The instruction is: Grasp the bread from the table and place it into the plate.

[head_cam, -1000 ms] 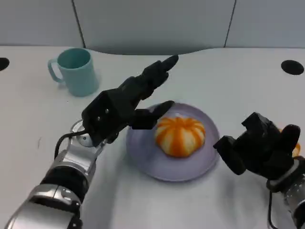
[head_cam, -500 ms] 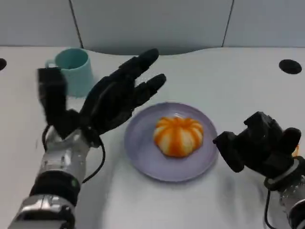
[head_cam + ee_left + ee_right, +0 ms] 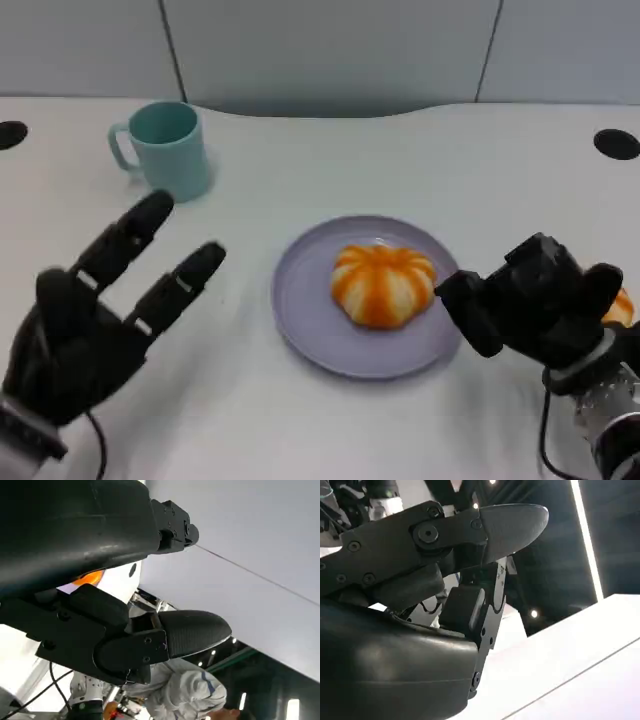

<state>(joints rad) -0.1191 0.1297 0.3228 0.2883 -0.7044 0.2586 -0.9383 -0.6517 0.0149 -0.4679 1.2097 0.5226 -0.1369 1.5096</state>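
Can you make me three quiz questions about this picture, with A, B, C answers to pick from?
1. Where is the round orange-and-white striped bread?
A. On the round purple plate
B. Inside the cup
C. In the left hand

2. What colour is the handled cup?
A. Red
B. Teal
C. Yellow

3. How is the black left hand?
A. Holding the bread
B. Gripping the cup
C. Open, holding nothing

Answers:
1 A, the bread sits in the middle of the plate.
2 B, the cup at the back of the white table is teal.
3 C, its fingers are spread apart over the table, away from the plate.
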